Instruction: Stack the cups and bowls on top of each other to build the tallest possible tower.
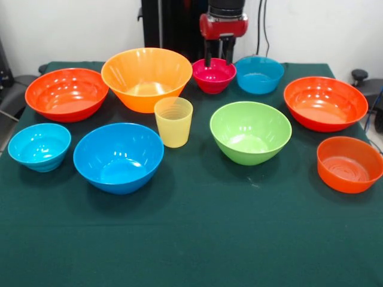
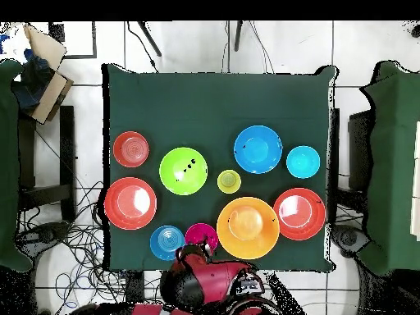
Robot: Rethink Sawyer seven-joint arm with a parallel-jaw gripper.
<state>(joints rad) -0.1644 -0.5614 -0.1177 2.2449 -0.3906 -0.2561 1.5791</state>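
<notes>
All pieces stand apart on the green cloth; nothing is stacked. The pale-yellow cup (image 1: 173,121) (image 2: 229,181) is upright in the middle. Behind it is the large light-orange bowl (image 1: 146,78) (image 2: 247,227). The magenta bowl (image 1: 213,75) (image 2: 199,236) sits at the robot's side, next to a blue bowl (image 1: 259,74) (image 2: 166,242). My gripper (image 1: 218,58) is open and empty, its fingers hanging at the magenta bowl's rim nearest me. The other bowls are lime green (image 1: 250,131), large blue (image 1: 118,156), cyan (image 1: 39,146), two red-orange (image 1: 66,94) (image 1: 325,103) and small orange (image 1: 349,164).
The cloth-covered table (image 1: 197,239) has a wide bare strip along the edge far from the robot. In the overhead view the red arm (image 2: 209,283) covers part of the magenta bowl. Cables lie on the floor beside the table (image 2: 74,238).
</notes>
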